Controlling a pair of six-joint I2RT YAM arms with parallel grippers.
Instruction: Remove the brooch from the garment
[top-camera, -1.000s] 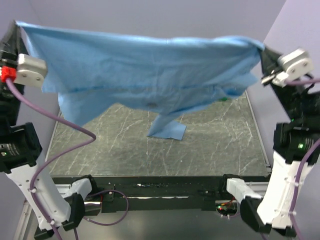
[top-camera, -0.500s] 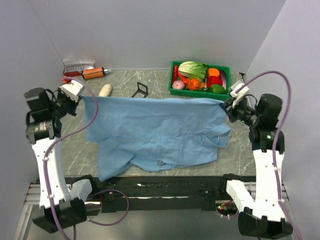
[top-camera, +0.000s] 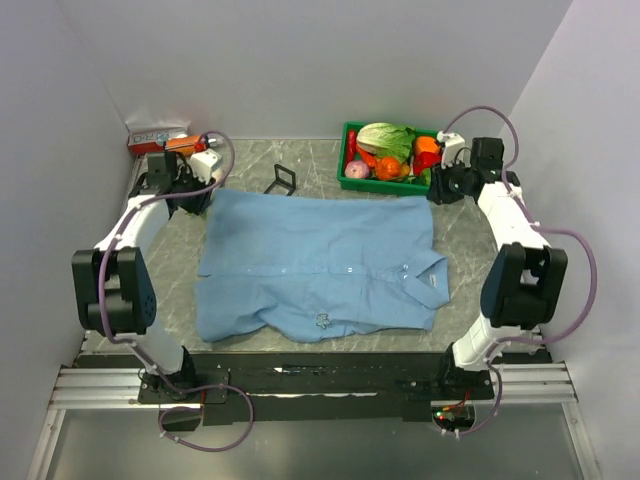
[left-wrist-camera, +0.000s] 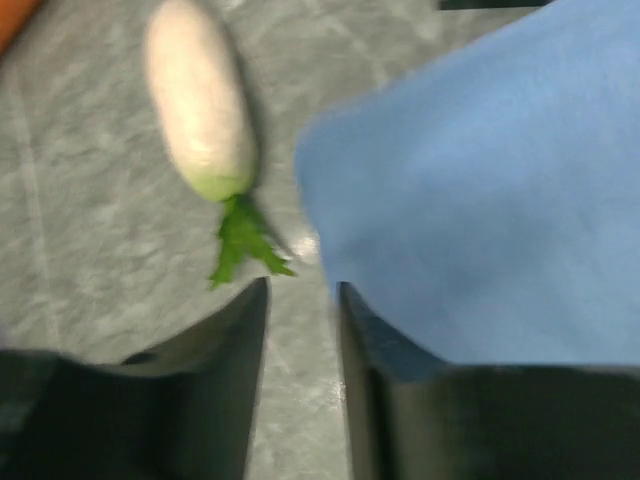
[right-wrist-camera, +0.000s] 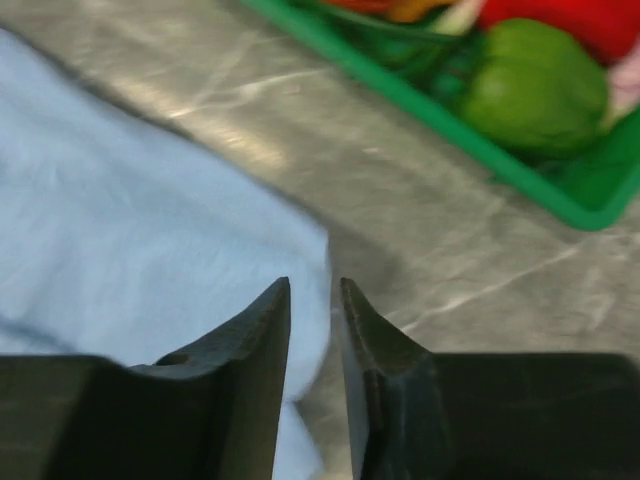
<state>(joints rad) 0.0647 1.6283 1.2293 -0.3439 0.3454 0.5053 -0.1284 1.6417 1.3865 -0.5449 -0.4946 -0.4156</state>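
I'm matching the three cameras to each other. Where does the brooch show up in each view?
Top external: the brooch is a tiny speck on the shirt, near its near edge and about midway across.
Left wrist: not in it; only a shirt corner at right, with a radish at upper left.
Right wrist: not in it; a shirt corner at left, a green tray at upper right.
Shared landmark: the shirt, seen in all three views.

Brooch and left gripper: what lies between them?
Only the shirt's flat blue cloth, seen in the top view. The brooch sits near its near hem, the left gripper by its far left corner.
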